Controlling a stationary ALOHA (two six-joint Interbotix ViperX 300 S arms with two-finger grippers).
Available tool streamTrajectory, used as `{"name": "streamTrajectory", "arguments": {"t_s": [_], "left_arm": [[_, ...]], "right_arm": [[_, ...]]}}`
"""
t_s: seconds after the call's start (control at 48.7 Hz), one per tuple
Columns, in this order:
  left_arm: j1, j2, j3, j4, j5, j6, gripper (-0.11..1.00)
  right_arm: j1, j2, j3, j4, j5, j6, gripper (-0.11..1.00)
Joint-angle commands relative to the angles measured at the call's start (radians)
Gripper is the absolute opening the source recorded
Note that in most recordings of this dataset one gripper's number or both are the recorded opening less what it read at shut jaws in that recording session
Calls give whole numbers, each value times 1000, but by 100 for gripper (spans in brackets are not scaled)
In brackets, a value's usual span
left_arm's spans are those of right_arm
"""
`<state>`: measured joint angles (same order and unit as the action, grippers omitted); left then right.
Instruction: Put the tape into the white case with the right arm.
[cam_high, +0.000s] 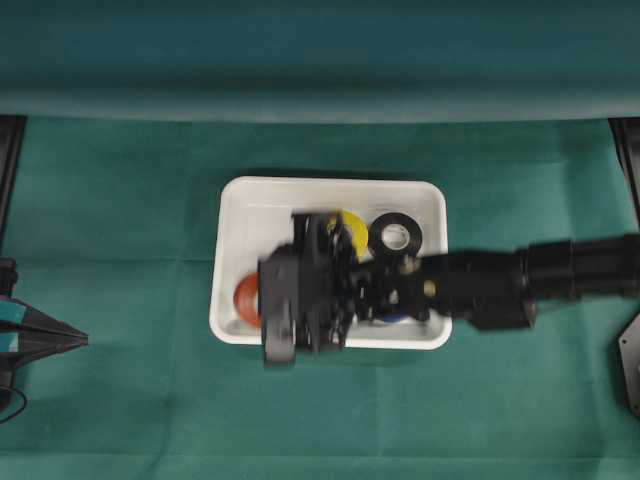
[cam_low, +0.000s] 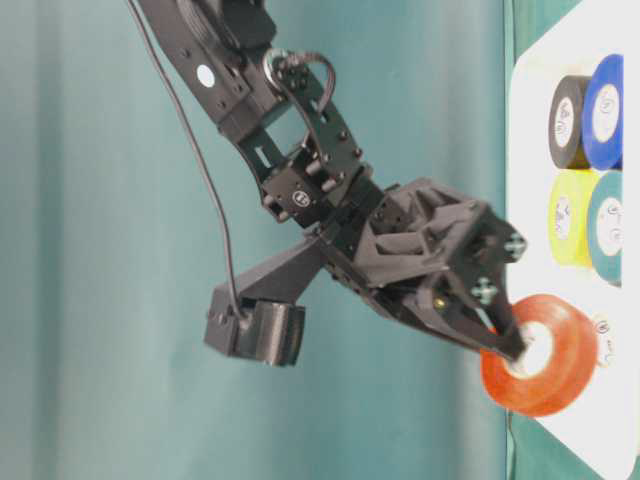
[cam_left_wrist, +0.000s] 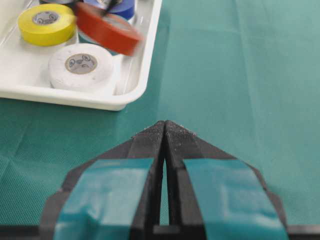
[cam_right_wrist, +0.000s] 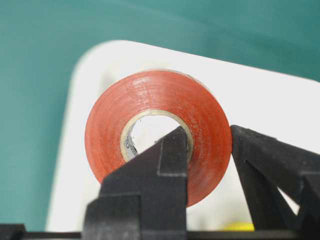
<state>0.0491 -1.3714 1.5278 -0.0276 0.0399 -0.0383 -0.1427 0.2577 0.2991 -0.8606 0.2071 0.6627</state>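
The red tape roll (cam_right_wrist: 157, 135) is held above the white case (cam_high: 250, 200), over its left part in the overhead view. The roll is held tilted and not flat, so the open core (cam_right_wrist: 150, 131) faces the right wrist camera and the axis of the roll slants. The right gripper (cam_right_wrist: 210, 150) pinches the wall of the roll: one finger (cam_right_wrist: 172, 150) goes inside the core and the other finger presses the outer side, with only the band of tape between them. In the case lie a yellow roll (cam_left_wrist: 46, 23), a white roll (cam_left_wrist: 82, 67), a black roll (cam_high: 396, 237) and a blue roll (cam_low: 603, 110), all flat. The left gripper (cam_left_wrist: 165, 131) rests over the green cloth (cam_left_wrist: 240, 75) beside the case, its fingers pressed together and holding nothing.
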Motion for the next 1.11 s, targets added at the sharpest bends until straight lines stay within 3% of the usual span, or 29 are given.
{"name": "streamTrajectory", "arguments": {"t_s": [0.0,0.328,0.944,1.006,1.088], "left_arm": [[2,8,-14,2,-5,2,0],[2,8,-14,2,-5,2,0],[2,8,-14,2,-5,2,0],[2,8,-14,2,-5,2,0],[2,8,-14,0,-5,2,0]], "right_arm": [[-32,-48,-23,-3,-28,-3,2],[-137,-40,-6,-3,-48,-72,2],[-164,-21,-8,-3,-49,-74,2],[-164,-21,-9,-5,-46,-74,9],[-164,-21,-11,-3,-44,-74,27]]}}
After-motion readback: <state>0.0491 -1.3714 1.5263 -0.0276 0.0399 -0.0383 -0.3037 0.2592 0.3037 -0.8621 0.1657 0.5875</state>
